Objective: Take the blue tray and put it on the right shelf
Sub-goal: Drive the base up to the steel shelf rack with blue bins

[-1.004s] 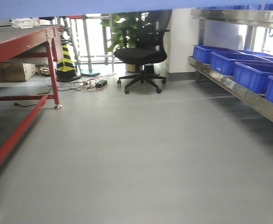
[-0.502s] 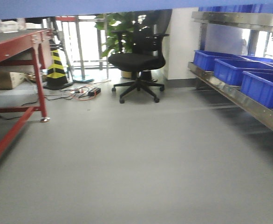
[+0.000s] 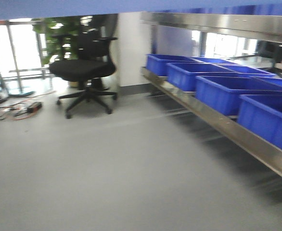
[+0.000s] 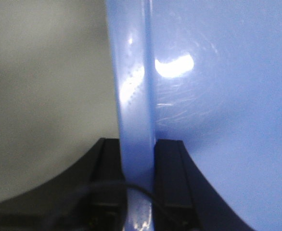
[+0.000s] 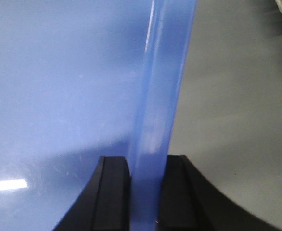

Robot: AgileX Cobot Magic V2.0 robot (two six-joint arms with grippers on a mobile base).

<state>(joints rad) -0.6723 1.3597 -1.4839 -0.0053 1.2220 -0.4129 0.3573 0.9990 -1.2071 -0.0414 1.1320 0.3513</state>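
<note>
Blue tray [image 4: 218, 96]: rim clamped between fingers of left gripper [image 4: 137, 147] and right gripper [image 5: 146, 162]. Right shelf [image 3: 213, 121]: front and right wrist views; blue bins [image 3: 223, 91]: front view only.

Deep blue bins [image 3: 225, 94] stand in a row; a black office chair [image 3: 83, 70] fronts a potted plant [image 3: 59, 29], with cables [image 3: 16, 109] nearby.

Likely a lab or workshop, steel rack [image 3: 227, 127] of blue bins [image 3: 227, 94], office chair [image 3: 83, 67], floor cables [image 3: 16, 109]

Bins [image 3: 222, 92] on shelf [image 3: 213, 121] right, chair [image 3: 82, 68] left
</note>
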